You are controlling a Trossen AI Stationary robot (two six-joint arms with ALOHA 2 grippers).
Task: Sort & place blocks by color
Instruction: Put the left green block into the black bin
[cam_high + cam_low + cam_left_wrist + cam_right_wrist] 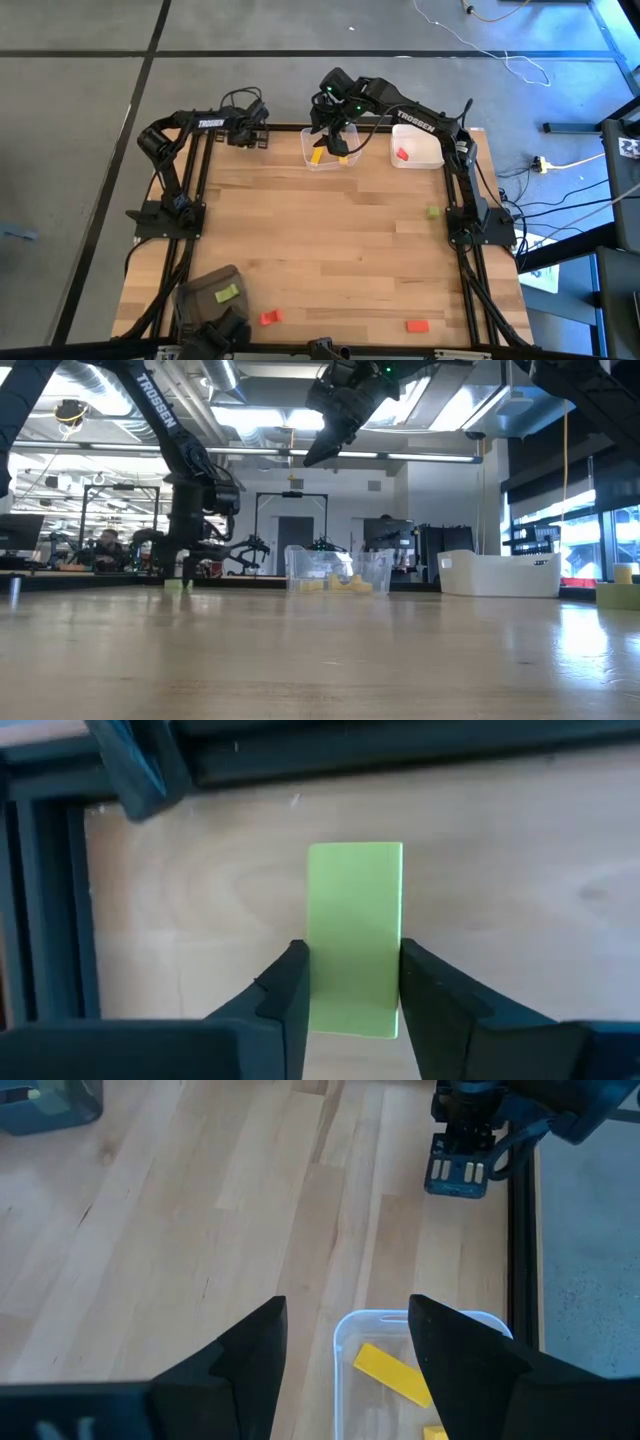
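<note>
Hovering right gripper, jaws parted

clear bin left of white bin | blocks inside (both)

Two arms, matte black/dark grey, six-joint, tubular links w/ rounded joint housings. White "TROSSEN" lettering on left arm and right arm upper links. Black cables loop at wrists and along base rails. Green indicator lights near right wrist. Fingers dark, wedge-shaped, tapered, matte plastic.
</note>
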